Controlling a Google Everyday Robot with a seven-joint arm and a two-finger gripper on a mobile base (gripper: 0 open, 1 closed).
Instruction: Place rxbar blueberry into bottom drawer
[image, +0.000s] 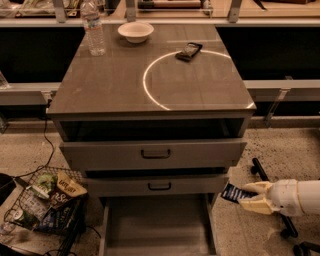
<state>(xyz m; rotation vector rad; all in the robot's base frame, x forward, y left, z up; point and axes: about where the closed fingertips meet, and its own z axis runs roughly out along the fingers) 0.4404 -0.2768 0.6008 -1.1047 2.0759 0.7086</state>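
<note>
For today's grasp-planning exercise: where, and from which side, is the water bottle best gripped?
Probably grip the water bottle at mid-body, from the front: it stands upright, with the bowl to its right. The gripper, low at the right of the cabinet, holds the rxbar blueberry.

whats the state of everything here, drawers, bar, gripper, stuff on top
bottom drawer: pulled out, open
top drawer: partly open
middle drawer: shut or nearly, hard to tell
rxbar blueberry: held off the floor, right of the cabinet, outside the drawers
gripper: jaws shut on the rxbar blueberry, low at the cabinet's right
water bottle: upright
bowl: upright
dark bar wrapper: lying flat
</note>
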